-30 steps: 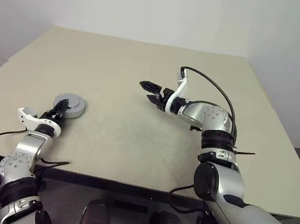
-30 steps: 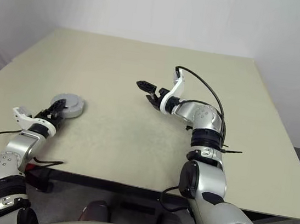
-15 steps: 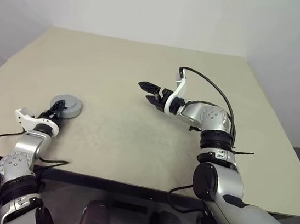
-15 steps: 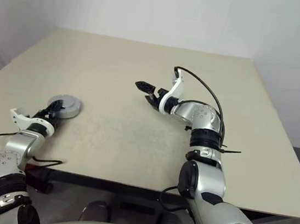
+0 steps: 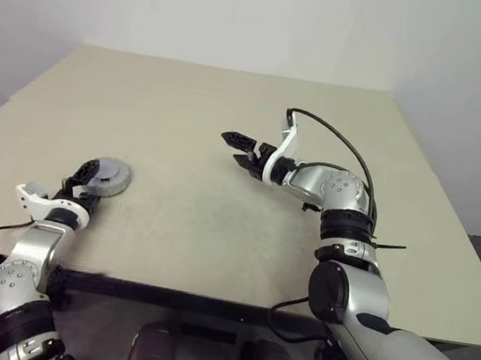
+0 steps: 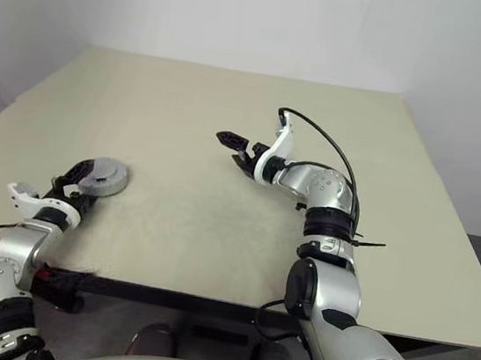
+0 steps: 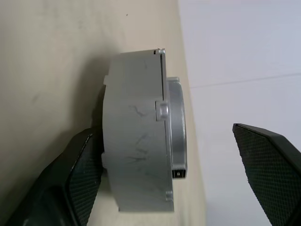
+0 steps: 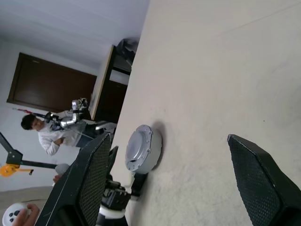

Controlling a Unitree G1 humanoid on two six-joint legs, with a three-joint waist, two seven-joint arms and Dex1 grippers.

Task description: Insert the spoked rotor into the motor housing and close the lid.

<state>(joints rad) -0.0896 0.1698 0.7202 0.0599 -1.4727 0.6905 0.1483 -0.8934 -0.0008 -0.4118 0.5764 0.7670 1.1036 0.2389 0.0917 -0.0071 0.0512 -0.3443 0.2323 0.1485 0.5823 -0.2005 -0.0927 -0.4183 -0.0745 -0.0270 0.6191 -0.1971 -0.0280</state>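
We see the closed grey motor housing [image 5: 106, 176] lying flat on the table [image 5: 228, 143], near its left edge toward the front corner. Our left hand [image 5: 78, 184] sits just beside it, fingers [image 7: 82, 174] spread wide on either side of the housing without clamping it. Our right hand [image 5: 237, 149] hovers over the middle of the table, well apart from the housing, jaws open and empty.
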